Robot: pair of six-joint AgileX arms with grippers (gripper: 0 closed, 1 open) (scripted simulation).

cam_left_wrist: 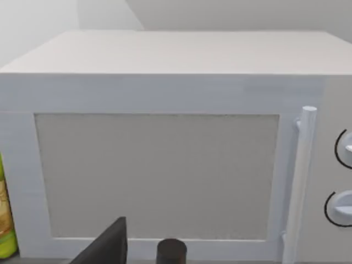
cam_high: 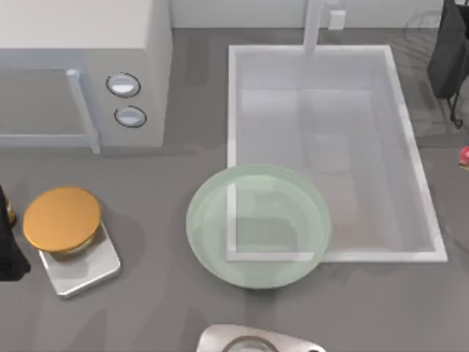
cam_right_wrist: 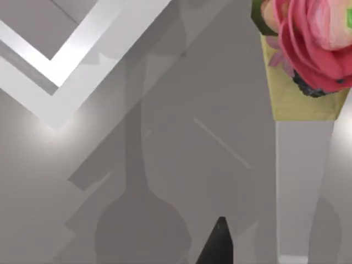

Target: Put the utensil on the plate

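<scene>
- Silver metal object point(cam_high: 253, 341), rounded, lies at the table's near edge at 6 o'clock in the top view; only part of it is in the picture.
- Pale green glassy plate point(cam_high: 209, 235) sits just past it, near the table's centre. It lies over the near-left corner of the white sink point(cam_high: 381, 257), and that corner's rim is visible through the dish.
- Orange disc point(cam_high: 62, 218) rests on a silver square base point(cam_high: 91, 273) at 8 o'clock, well apart from the plate.
- Left arm point(cam_high: 6, 249) stands at the table's left edge at 9 o'clock, just beside the orange disc. Left gripper point(cam_left_wrist: 107, 250) faces the microwave door; whether its claw is apart or together cannot be told.
- Sink basin extends from the centre toward 1 o'clock, with a pale tap point(cam_high: 314, 22) at its far rim.
- White microwave point(cam_high: 73, 22) occupies 10 to 11 o'clock, with a bar handle point(cam_high: 82, 110) and two round dials point(cam_high: 123, 85) on its front.
- Pink flower point(cam_high: 464, 155) is at the right edge at 3 o'clock, beside the sink.
- Right arm point(cam_high: 451, 51) stands at 2 o'clock, past the sink's far-right corner. Right gripper point(cam_right_wrist: 217, 247) hangs over grey table between the sink's rim and the flower; its claw's state cannot be told.
</scene>
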